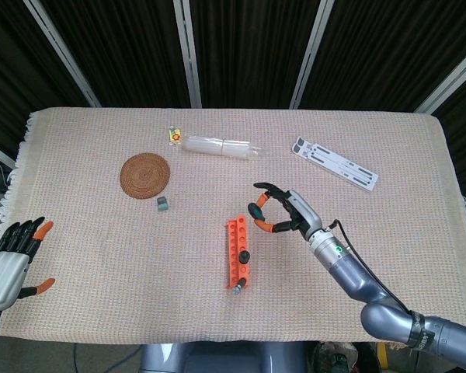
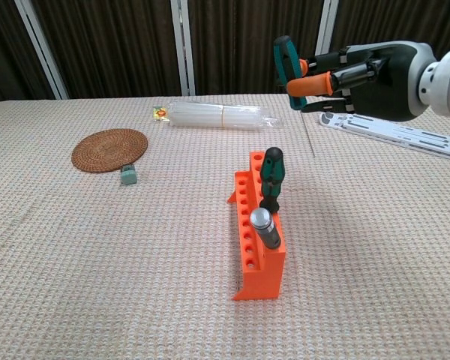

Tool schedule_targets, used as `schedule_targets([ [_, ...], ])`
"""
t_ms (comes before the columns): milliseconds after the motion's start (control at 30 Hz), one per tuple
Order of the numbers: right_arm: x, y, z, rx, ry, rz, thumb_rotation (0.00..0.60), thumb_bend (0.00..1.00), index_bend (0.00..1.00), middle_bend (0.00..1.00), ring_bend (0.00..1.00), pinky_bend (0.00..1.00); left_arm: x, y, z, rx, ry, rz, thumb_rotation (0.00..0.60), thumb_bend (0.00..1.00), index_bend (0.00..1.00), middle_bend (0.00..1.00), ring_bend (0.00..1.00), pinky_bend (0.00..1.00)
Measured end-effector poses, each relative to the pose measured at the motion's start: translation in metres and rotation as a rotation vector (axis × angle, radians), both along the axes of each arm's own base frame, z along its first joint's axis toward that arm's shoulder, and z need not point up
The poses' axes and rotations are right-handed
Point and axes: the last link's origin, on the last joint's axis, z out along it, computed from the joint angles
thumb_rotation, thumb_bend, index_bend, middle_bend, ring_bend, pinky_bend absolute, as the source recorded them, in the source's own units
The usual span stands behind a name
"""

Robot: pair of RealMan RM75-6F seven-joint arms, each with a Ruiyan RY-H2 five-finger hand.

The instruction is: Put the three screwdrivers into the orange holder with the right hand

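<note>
Chest view shows the right robot hand (image 2: 343, 75) up in the air, fingers wrapped round the green handle of a thin screwdriver (image 2: 289, 64). Its thin metal shaft points down, leaning a little. The orange plastic holder with a row of holes (image 2: 255, 232) stands on the woven beige surface (image 2: 135, 255), lower down at about 7 o'clock from that robot hand. In the head view the holder (image 1: 237, 252) also lies at about 7 o'clock from the right robot hand (image 1: 283, 214), quite near it. The holder's long side runs from 12 to 6 o'clock. Two tools already stand in it: a dark green screwdriver (image 2: 271, 178) and a silver-capped one (image 2: 264, 225), both toward the 6 o'clock end. I think the tip should go over one of the free holes nearer the 12 o'clock end. The left robot hand (image 1: 15, 260) waits far off at 9 o'clock, fingers spread, holding nothing.
</note>
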Motion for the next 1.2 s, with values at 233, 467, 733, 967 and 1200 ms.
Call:
schedule_targets([
  [233, 0.004, -0.004, -0.010, 0.000, -0.091, -0.055, 0.600, 0.33, 0.63, 0.13, 0.00, 0.00, 0.001, 0.000, 0.000, -0.004, 0.001, 0.004, 0.600, 0.02, 0.02, 0.00, 0.00, 0.00],
  [467, 0.000, -0.006, -0.023, -0.033, -0.147, -0.103, 0.600, 0.33, 0.63, 0.13, 0.00, 0.00, 0.001, 0.001, 0.000, -0.004, 0.005, 0.007, 0.600, 0.02, 0.02, 0.00, 0.00, 0.00],
  [733, 0.001, -0.005, -0.040, -0.024, -0.167, -0.120, 0.600, 0.33, 0.63, 0.13, 0.00, 0.00, 0.004, 0.003, 0.000, -0.006, 0.008, 0.005, 0.600, 0.02, 0.02, 0.00, 0.00, 0.00],
  [967, 0.013, -0.003, -0.050, -0.004, -0.193, -0.114, 0.600, 0.33, 0.63, 0.13, 0.00, 0.00, 0.004, 0.004, 0.000, -0.007, 0.013, 0.019, 0.600, 0.02, 0.01, 0.00, 0.00, 0.00],
  [1200, 0.026, -0.002, -0.053, -0.003, -0.211, -0.102, 0.600, 0.33, 0.63, 0.13, 0.00, 0.00, 0.004, 0.006, 0.000, -0.010, 0.014, 0.024, 0.600, 0.02, 0.01, 0.00, 0.00, 0.00],
])
